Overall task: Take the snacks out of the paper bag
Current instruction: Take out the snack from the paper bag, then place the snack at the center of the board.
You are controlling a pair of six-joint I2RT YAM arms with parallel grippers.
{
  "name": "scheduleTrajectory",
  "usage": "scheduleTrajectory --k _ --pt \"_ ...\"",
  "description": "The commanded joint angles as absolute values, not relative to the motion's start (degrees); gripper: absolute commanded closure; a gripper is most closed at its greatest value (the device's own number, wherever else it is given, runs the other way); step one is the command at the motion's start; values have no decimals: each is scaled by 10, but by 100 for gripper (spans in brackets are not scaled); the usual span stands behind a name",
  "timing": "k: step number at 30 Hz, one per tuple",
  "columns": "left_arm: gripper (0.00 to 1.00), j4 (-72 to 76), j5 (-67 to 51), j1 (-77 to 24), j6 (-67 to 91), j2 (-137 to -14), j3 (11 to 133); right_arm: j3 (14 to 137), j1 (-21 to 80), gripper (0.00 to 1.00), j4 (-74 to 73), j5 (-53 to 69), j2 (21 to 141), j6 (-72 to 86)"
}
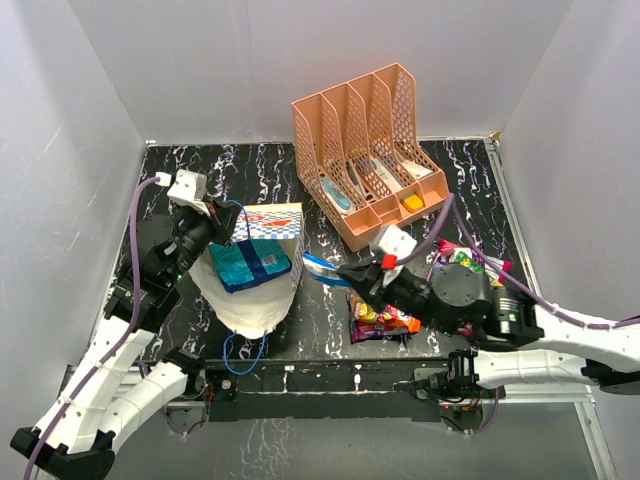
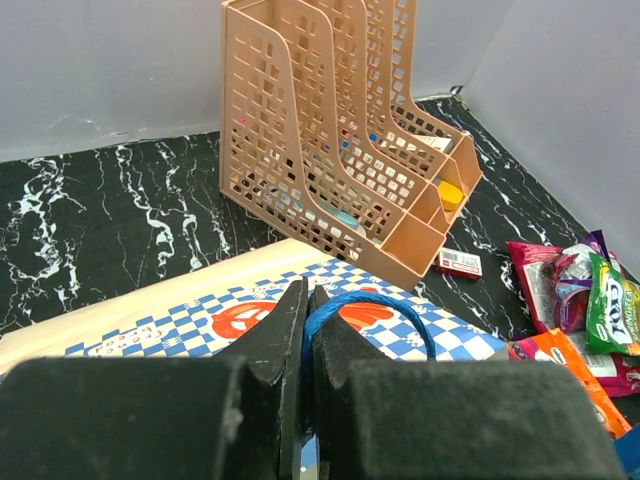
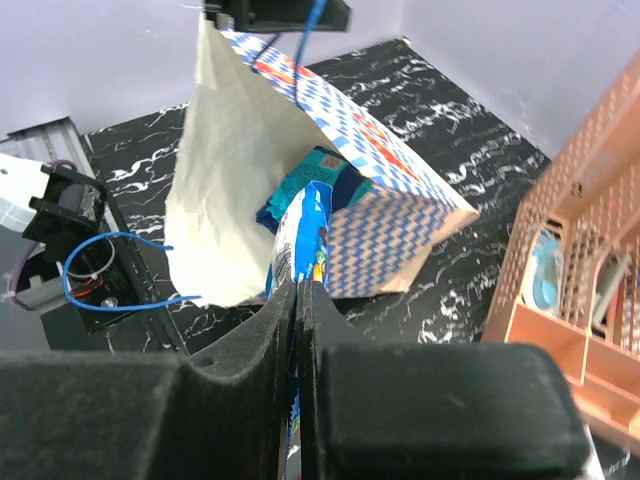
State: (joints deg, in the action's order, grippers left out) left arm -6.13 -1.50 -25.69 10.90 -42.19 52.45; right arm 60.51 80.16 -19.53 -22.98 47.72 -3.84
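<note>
The paper bag lies on its side with its mouth held up and open. My left gripper is shut on the bag's upper blue cord handle, pinching it between its fingertips. My right gripper is just right of the bag's mouth, shut on the edge of a blue snack packet that is already out of the bag. A teal-blue packet lies inside the bag. Several more snacks lie on the table to the right.
The peach mesh organizer stands at the back right with small items in its slots. A small red box lies beside it. More packets sit near the right arm. The bag's lower cord handle hangs at the table's near edge.
</note>
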Motion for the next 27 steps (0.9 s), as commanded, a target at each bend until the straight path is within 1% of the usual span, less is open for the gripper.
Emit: scheduleTrajectory --k 1,7,9,11,15,17,22,25,27 --pt "100 -58 3 -260 100 -429 549 605 801 92 -294 -304 437 65" --pt "100 -61 12 -259 103 -434 557 586 801 92 -381 -341 363 126" --pt "100 -60 9 -259 100 -439 560 576 801 92 -418 -378 349 143" --pt "100 -63 10 -259 101 -441 564 586 800 92 -476 -433 360 208" --pt "100 -59 4 -260 102 -449 569 609 801 92 -548 -498 416 303" --pt "100 -59 -1 -259 104 -453 572 619 801 92 -596 -531 458 370" --pt "100 -61 -2 -259 107 -454 578 643 800 92 -705 -569 586 515" --pt "100 -59 0 -259 104 -448 578 648 789 92 -718 -577 632 528" --pt "100 -58 1 -260 105 -443 576 657 759 92 -723 -571 662 521"
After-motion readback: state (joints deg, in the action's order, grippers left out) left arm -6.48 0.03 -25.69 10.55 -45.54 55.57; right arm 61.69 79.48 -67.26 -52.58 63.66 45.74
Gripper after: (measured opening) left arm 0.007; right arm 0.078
